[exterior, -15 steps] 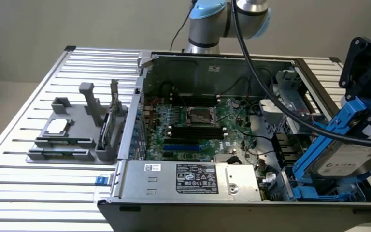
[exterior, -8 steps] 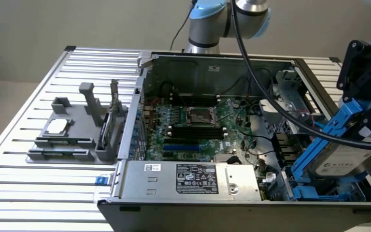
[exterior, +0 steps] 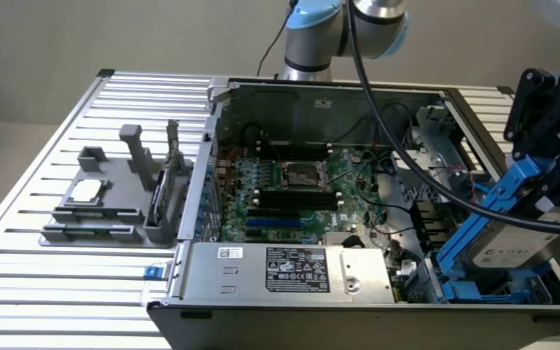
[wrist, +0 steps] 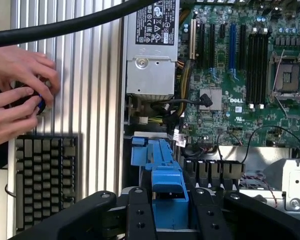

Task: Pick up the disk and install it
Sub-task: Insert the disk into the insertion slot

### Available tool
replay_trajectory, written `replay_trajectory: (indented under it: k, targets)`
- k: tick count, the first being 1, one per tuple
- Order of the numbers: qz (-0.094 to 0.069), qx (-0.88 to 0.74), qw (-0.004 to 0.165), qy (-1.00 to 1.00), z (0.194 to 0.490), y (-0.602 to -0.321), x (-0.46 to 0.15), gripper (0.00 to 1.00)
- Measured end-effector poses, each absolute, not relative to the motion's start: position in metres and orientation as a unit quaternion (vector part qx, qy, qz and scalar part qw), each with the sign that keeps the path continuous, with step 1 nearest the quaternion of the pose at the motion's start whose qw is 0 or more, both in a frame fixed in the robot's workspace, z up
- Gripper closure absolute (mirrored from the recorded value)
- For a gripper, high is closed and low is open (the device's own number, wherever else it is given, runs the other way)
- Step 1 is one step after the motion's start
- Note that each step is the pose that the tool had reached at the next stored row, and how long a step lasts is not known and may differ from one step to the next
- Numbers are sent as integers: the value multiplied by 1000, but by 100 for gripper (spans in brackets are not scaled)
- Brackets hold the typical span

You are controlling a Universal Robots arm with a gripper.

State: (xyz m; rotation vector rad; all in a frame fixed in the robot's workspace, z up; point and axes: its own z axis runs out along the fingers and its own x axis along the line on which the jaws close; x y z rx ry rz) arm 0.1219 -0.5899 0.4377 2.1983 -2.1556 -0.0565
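Disk (exterior: 519,248) in gripper (wrist: 171,212) tilts into computer case (exterior: 309,109).

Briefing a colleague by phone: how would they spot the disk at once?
Start at the open computer case on the slatted table. At its end toward the exterior view's right, the black end effector holds a flat silver-grey disk, tilted. Unlike the grey box with a black label, it has a blue plastic frame.

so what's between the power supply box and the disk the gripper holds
In the exterior view, a tangle of cables lies between the power supply box and the disk.
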Motion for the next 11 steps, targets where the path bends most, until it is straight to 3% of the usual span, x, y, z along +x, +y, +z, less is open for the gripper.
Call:
replay_trajectory:
  k: [11]
  targets:
    - [-21, 707, 27, -706, 432, -590, 122, 67]
